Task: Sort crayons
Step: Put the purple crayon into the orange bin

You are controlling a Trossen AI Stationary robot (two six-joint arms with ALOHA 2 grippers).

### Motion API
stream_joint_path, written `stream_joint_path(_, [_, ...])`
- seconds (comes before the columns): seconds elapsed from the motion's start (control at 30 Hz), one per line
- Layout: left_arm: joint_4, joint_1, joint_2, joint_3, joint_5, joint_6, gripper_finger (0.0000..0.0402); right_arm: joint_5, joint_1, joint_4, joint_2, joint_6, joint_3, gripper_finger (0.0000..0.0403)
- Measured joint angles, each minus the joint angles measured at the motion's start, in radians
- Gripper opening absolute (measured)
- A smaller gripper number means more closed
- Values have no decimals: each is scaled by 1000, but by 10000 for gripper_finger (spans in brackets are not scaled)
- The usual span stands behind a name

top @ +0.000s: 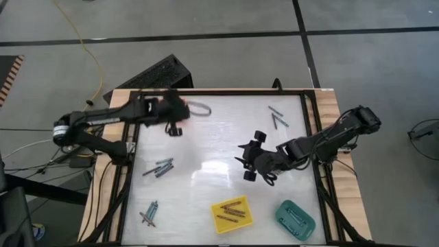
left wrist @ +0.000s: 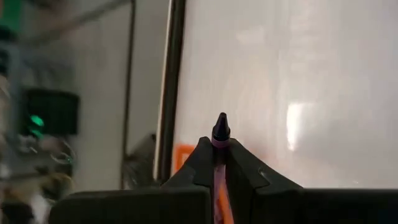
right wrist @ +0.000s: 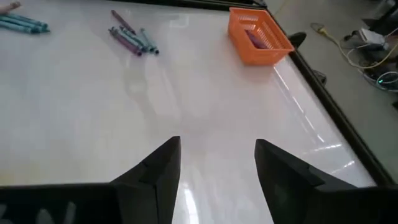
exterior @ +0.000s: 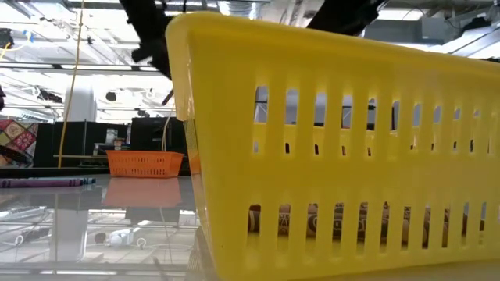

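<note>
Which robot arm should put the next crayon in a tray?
Probably the left. The left gripper is shut on a purple crayon and hovers near the orange tray at the table's far edge. The right gripper is open and empty over bare table.

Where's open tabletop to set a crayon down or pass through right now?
Free: the middle strip between the left gripper, shut on a purple crayon, and the right gripper, open. Also the stretch between the crayon pile and the yellow tray. Crowded: near edge with the yellow tray, teal tray and loose crayons.
</note>
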Motion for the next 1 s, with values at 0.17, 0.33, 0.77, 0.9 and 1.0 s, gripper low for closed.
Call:
stream_joint_path(0.17, [-32, 225, 38, 0, 154, 78, 1, 0, 39, -9, 1, 27, -1, 198])
stream_joint_path(0.33, [-65, 395, 123, 0, 272, 147, 1, 0, 81, -33, 1, 76, -1, 192])
stream_joint_path(0.77, [-75, 499, 335, 0, 308, 213, 4, 59, 169, -78, 1, 173, -1, 191])
stream_joint_path(0.9, [-74, 508, 366, 0, 284, 204, 21, 94, 176, -135, 1, 234, -1, 191])
stream_joint_path(1.0, [-75, 517, 373, 0, 281, 194, 39, 129, 177, -242, 1, 330, -1, 191])
